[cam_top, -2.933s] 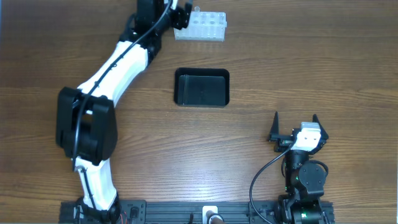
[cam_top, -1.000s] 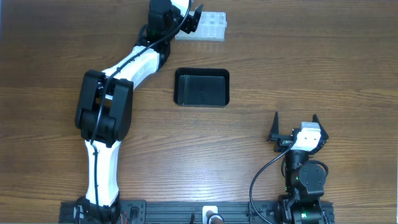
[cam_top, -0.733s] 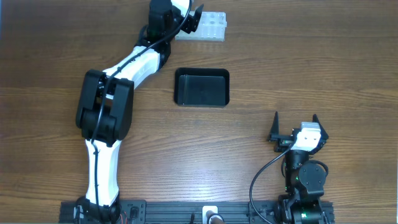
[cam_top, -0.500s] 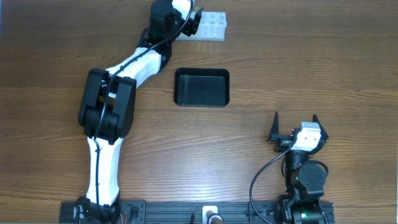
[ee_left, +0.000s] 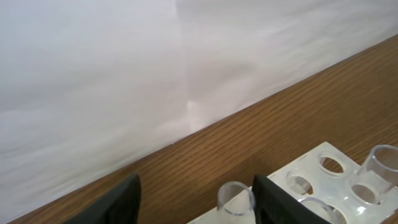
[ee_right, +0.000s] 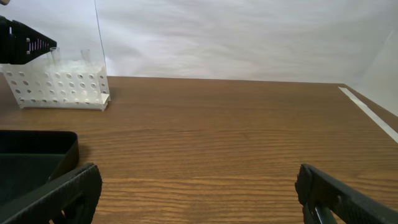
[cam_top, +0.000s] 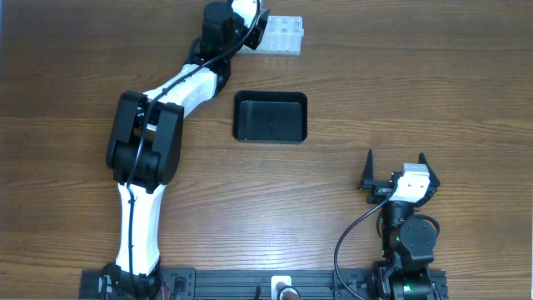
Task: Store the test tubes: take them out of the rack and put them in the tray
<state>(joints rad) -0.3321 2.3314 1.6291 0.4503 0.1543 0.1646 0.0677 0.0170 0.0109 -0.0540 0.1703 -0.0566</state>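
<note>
Left hand straddles tube in rack, fingers apart; tray nearby.

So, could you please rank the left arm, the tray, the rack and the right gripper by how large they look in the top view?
1. Left arm
2. Tray
3. Rack and right gripper: about alike. The left gripper covers part of the rack, so I leave these two unranked.

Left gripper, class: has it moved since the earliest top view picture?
Yes. Judged against the fixed black rectangular tray, the left gripper has shifted right, farther over the left end of the white plastic test tube rack.
</note>
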